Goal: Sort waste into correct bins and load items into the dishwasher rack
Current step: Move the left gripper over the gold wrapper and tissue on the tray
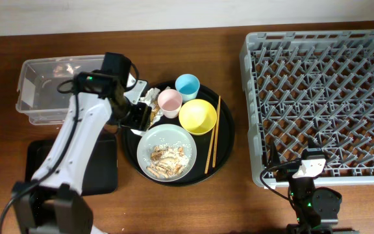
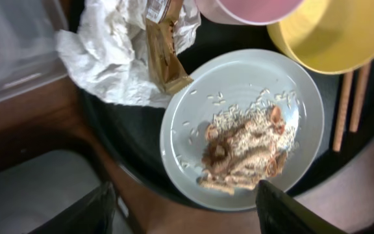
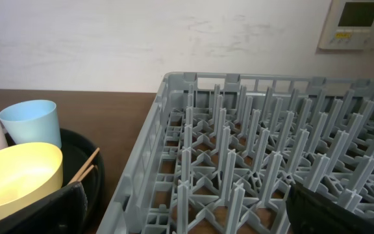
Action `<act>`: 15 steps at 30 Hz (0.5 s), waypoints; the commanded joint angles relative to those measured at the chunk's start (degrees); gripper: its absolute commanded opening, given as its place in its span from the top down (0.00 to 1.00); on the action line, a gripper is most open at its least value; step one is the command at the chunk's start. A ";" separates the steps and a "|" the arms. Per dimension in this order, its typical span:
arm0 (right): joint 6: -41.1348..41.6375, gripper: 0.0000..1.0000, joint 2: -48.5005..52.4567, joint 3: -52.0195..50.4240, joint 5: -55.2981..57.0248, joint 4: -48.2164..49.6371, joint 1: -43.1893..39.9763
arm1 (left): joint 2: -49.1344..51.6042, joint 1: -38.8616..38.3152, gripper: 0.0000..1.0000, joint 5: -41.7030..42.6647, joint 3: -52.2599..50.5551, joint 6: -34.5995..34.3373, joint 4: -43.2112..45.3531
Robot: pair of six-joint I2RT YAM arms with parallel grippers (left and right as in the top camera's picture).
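My left gripper (image 2: 184, 214) hangs open over the left rim of the round tray, its fingers (image 2: 284, 211) wide apart with nothing between them. Just beyond it lies the pale plate (image 2: 239, 97) with rice and meat scraps (image 2: 245, 146). A crumpled white napkin (image 2: 109, 58) with a brown wrapper (image 2: 164, 55) on it lies left of the plate. The pink cup (image 1: 169, 101), blue cup (image 1: 187, 84), yellow bowl (image 1: 197, 116) and chopsticks (image 1: 211, 133) share the tray. My right gripper (image 1: 292, 162) stands open at the front left corner of the grey rack (image 1: 323, 91), holding nothing.
A clear plastic box (image 1: 50, 88) sits at the back left of the table. A shallow black rectangular tray (image 1: 96, 169) lies at the front left, under my left arm. The round black tray (image 1: 226, 140) sits between these and the rack.
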 commanded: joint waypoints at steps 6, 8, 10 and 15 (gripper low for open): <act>-0.39 0.01 -0.42 -0.42 0.24 -0.11 -0.37 | 7.28 -1.27 0.35 0.13 -0.94 -6.10 3.72; -0.39 0.01 -0.42 -0.42 0.24 -0.11 -0.37 | 8.33 -1.99 0.35 -0.20 -0.94 -6.12 4.26; -0.39 0.01 -0.42 -0.42 0.26 -0.11 -0.37 | 9.81 -3.08 0.37 -3.28 -0.94 -8.96 5.38; -0.39 0.01 -0.42 -0.42 0.24 -0.11 -0.37 | 12.76 -4.83 0.38 -11.61 -0.94 -18.67 6.14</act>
